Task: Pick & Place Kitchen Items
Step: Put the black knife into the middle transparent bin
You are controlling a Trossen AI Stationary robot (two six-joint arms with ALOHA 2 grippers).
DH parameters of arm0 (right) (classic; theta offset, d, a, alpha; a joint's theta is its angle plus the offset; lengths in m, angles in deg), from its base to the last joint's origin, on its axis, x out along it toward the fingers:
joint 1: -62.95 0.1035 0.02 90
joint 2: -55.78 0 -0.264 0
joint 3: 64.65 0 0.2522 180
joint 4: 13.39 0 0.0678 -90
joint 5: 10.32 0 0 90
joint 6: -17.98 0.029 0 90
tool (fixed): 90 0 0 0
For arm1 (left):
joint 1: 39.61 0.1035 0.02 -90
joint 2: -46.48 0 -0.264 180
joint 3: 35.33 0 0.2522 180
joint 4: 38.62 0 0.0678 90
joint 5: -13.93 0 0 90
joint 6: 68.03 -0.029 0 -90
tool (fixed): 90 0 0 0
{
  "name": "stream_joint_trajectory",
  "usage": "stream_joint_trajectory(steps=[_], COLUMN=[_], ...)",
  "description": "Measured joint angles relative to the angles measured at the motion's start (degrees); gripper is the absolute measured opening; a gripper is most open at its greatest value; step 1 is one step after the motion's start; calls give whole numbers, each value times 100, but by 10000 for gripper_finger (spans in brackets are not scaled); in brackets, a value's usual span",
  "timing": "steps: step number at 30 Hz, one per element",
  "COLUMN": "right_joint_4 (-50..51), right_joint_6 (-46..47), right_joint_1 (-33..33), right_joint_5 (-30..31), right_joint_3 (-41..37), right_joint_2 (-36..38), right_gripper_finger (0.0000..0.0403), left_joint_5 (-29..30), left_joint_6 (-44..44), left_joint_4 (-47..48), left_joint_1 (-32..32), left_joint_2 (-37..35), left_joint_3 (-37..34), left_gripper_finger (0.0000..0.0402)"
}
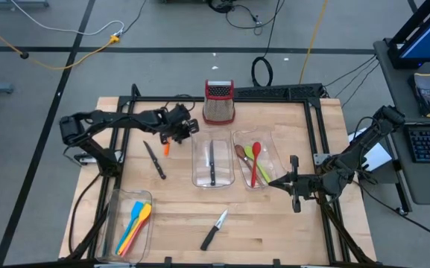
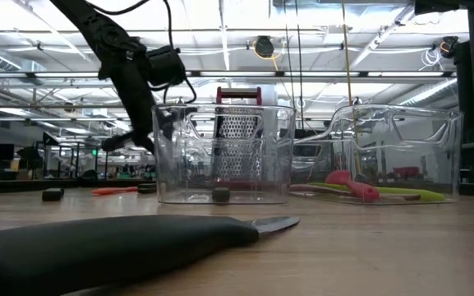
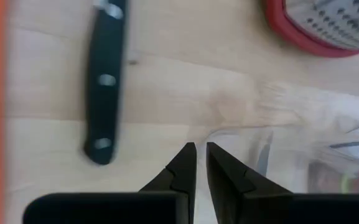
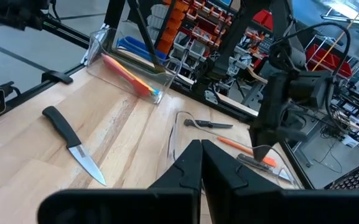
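My left gripper (image 1: 187, 131) (image 3: 201, 155) hangs above the wood by the far left corner of the middle clear tray (image 1: 194, 167). It slants down, its fingers nearly together with nothing between them. Beside it an orange utensil (image 1: 166, 147) and a black-handled knife (image 1: 155, 160) (image 3: 104, 81) lie flat on the table. The middle tray holds a knife (image 1: 212, 160). The right tray (image 1: 273, 158) holds red, green and brown spoons (image 1: 253, 160). Several coloured utensils (image 1: 134, 222) lie in the near-left tray (image 1: 110, 223). Another knife (image 1: 215, 231) lies near the front edge. My right gripper (image 1: 278, 181) (image 4: 201, 149) waits shut and level, beside the right tray.
The metal grater with a red top (image 1: 219, 102) stands at the far edge, just beyond my left gripper. Black frame rails (image 1: 315, 126) run along the table's far and right sides. Bare wood (image 1: 274, 231) lies at the near right.
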State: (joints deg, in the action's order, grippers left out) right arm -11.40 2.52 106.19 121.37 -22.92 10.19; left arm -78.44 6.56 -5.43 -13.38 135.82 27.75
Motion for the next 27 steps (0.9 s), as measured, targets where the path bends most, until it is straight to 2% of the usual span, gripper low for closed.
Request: stream_joint_trajectory(steps=[3,7,12,20,23,27], right_joint_4=[-1,-14,-55,-90,-91,-90], right_joint_6=[-19,-47,-179,-184,-179,-177], right_joint_1=[0,0,-2,-4,-4,-4], right_joint_5=[-1,0,9,18,18,18], right_joint_3=[0,0,0,0,0,0], right_joint_2=[0,-2,-2,-2,-2,-2], right_gripper_finger=[0,0,0,0,0,0], left_joint_5=[116,638,741,710,704,723], left_joint_6=[-40,15,-363,-844,-965,-1052], left_joint_4=[532,1260,1191,1185,1199,1208], left_joint_1=[98,164,241,357,362,365], left_joint_2=[-312,-678,-758,-435,-355,-298], left_joint_3=[7,4,4,7,4,4], left_gripper_finger=[37,37,37,40,62,119])
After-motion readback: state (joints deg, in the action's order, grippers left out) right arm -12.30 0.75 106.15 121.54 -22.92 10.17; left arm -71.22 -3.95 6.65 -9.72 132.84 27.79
